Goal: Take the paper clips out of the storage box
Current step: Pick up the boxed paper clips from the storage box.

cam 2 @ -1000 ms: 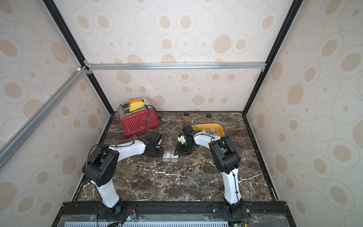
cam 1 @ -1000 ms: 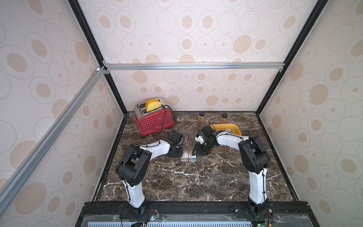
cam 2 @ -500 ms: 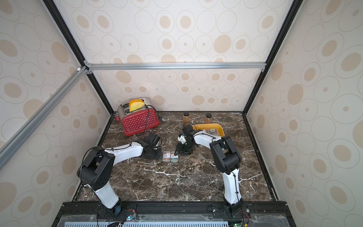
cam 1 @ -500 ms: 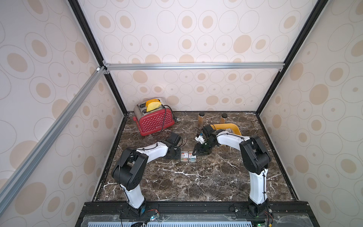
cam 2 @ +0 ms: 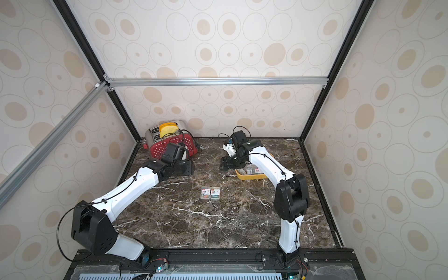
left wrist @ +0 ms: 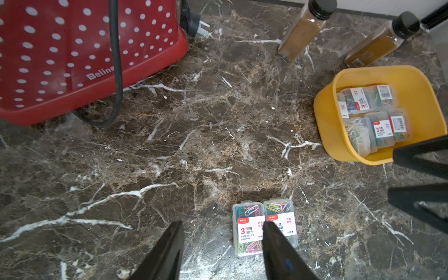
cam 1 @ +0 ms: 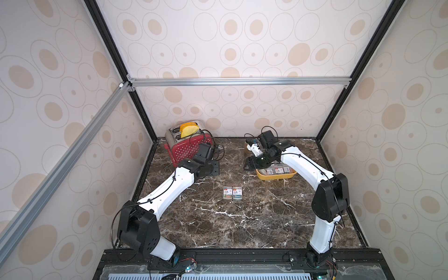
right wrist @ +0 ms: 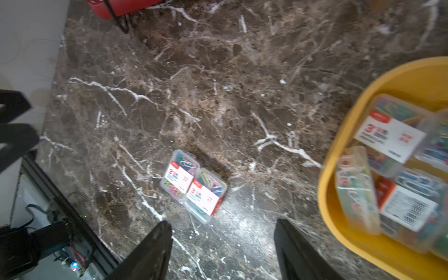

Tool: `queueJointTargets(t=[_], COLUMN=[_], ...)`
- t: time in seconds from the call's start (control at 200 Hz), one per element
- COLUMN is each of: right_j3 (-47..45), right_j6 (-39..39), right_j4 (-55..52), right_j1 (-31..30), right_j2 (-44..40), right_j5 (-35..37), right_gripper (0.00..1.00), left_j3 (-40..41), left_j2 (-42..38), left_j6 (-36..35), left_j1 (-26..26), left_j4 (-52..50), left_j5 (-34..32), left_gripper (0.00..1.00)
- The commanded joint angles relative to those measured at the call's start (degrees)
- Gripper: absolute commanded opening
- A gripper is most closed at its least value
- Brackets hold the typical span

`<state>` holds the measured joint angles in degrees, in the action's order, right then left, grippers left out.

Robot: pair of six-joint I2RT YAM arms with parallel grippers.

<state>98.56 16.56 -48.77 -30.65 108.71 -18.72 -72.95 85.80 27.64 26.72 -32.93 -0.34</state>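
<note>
A red toaster with white dots (cam 1: 181, 151) stands at the far left corner of the dark brown marble desk (cam 1: 218, 218). It has a metal top, and a yellow slice (cam 1: 188, 128) sticks up from its slot. Its black cable (left wrist: 116, 60) hangs over the dotted side, and the plug (left wrist: 200, 24) lies on the desk just beside it. Two brown bottles with black caps stand near the back wall, one (left wrist: 303, 29) apart from the other (left wrist: 380, 41). The walls (cam 1: 230, 48) carry beige circles, and a silver aluminium bar (cam 1: 237, 81) crosses the back one.

The left arm (cam 1: 169, 191) stretches forward, well above the desk, its jaws parted and empty. The right arm (cam 1: 303, 164) bends inward, jaws spread wide, gripping nothing.
</note>
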Motion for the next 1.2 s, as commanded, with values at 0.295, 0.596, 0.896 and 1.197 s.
queueJointTargets(t=[0.295,0.596,0.896,1.197], right_j3=[3.7,3.0,3.2,2.4], right_j6=[-11.1,-13.5,-13.6,-13.2], right_j4=[-5.0,-3.0,-1.8,0.2], right_j1=[4.1,4.3,4.3,4.3], right_j2=[7.0,9.8,12.6,14.3], right_j5=[14.3,19.6,18.0,18.2], right_gripper=[0.65,0.61,0.6,0.58], left_j3=[-1.1,-1.0,-2.3,-3.0], left_j2=[-3.0,-2.5,-1.3,-0.2], left_j6=[-0.4,0.1,-0.6,-1.0], left_j1=[-0.2,-0.3,-0.8,-1.1], left_j4=[-4.7,-3.7,-4.0,-3.9], left_j5=[2.6,4.0,4.5,5.1], left_gripper=[0.77,0.8,0.81,0.81])
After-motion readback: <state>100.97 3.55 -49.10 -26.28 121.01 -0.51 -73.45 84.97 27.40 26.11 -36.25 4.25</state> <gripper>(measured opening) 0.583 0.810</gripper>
